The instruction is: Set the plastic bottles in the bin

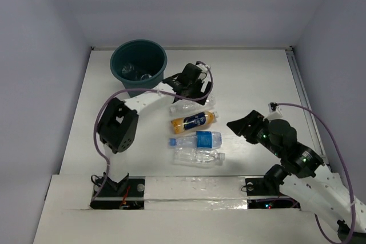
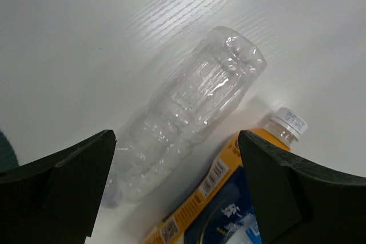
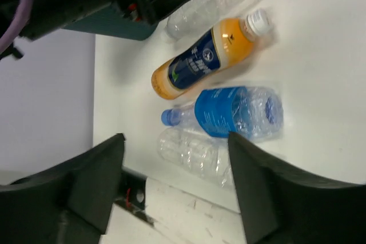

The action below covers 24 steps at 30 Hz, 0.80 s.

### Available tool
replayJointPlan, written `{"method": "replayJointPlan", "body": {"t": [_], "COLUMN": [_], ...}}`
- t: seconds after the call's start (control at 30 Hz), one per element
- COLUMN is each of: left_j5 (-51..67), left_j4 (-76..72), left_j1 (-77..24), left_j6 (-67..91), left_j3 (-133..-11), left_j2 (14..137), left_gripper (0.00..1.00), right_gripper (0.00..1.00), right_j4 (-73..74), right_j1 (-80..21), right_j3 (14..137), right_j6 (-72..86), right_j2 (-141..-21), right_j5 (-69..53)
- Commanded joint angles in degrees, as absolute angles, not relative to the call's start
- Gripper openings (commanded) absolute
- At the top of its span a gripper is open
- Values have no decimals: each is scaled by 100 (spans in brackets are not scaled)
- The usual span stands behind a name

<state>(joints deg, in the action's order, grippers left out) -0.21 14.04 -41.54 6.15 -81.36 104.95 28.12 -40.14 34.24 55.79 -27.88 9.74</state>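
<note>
Four to clear off the table (image 1: 257, 84), judging from above. Looking down from the top camera: finding them lying in loose rows mid-table, each roughly left to right. Farthest back, a clear bottle (image 1: 182, 107); then the orange bottle (image 1: 194, 121), the blue-label bottle (image 1: 197, 139), and a second clear bottle (image 1: 197, 157) nearest the bases. Hanging directly over that far clear one with the left gripper (image 1: 197, 87). Sitting just behind and to its left, the bin (image 1: 117, 72): dark teal, tapered, rolled at the rim, with clear plastic glinting inside. Waiting off to the right with the right gripper (image 1: 240, 125), farther from the bin, so probably leaving this pick to the left arm.

Peering through the left wrist camera: straddling the clear bottle (image 2: 194, 118) with the left gripper (image 2: 176, 136), spread wide and gripping nothing. Crossing a long axis slanting diagonally through the gap, lobed base up-right, neck down-left; likely needing a small wrist turn before closing. Expecting thin, ribbed, crinkly plastic, denting easily. Lying just beside it, the orange bottle (image 2: 229, 192) under a white cap (image 2: 289, 123).

Looking through the right wrist camera: gaping empty too with the right gripper (image 3: 174, 141), looking down on the blue-label bottle (image 3: 234, 112) and the second clear bottle (image 3: 194, 152).
</note>
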Motion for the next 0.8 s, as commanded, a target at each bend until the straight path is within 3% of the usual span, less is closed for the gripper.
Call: {"method": "replayJointPlan", "body": {"t": [0.0,0.13,0.37,0.57,0.77], "left_j5": [167,281,53,53,-157], "left_j4": [1520,1731,1820,1653,1608], "left_j1": [-4166,-4166,-4114,-3947,-3946], "left_j6": [220,105,132,211,255], "left_j3": [-8831,-9237,-9290,-8904,-8701], "left_j2": [11045,11608,12006,11857,11488], "left_gripper": [87,87,80,60,38], "right_gripper": [81,88,90,92,95], "right_j4": [3251,3524,3472,3648,3147], "right_j1": [-4025,-4025,-4025,-4025,-4261], "right_j3": [3331,3226,3033,2918,3540], "right_j6": [5854,5748,5599,5310,3975], "right_j2": [-2558,-2837,-3409,-3612,-4726], "right_j5": [616,212,-648,-939,-1582]}}
